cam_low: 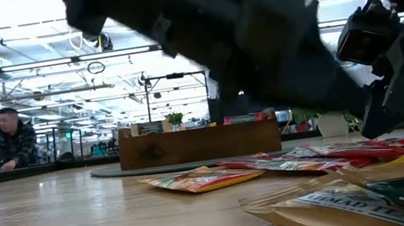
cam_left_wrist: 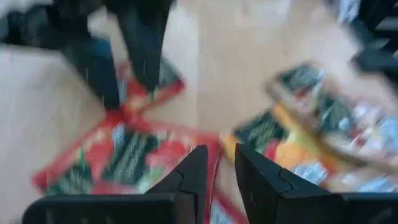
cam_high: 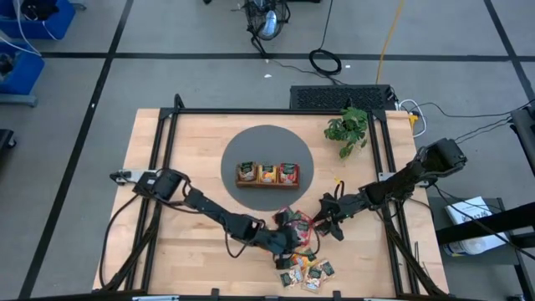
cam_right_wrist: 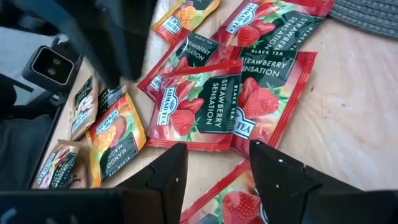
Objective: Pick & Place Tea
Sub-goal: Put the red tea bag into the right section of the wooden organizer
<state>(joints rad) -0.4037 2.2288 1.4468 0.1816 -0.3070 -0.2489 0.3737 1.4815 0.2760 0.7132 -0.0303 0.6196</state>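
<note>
Tea sachets [cam_right_wrist: 205,106] just beyond right gripper [cam_right_wrist: 214,168] — fingers parted, nothing held.

We see the tea sachets [cam_high: 299,249] crowding the table's near edge, overlapping, with both grippers close in over the pile: the left gripper [cam_high: 294,238] and right gripper [cam_high: 322,221] leave little gap between them. The wooden tray [cam_high: 267,174] blocks the centre mat [cam_high: 267,134]; the plant [cam_high: 347,127] stands at the far right. The left side of the table [cam_high: 159,259] lies open.
</note>
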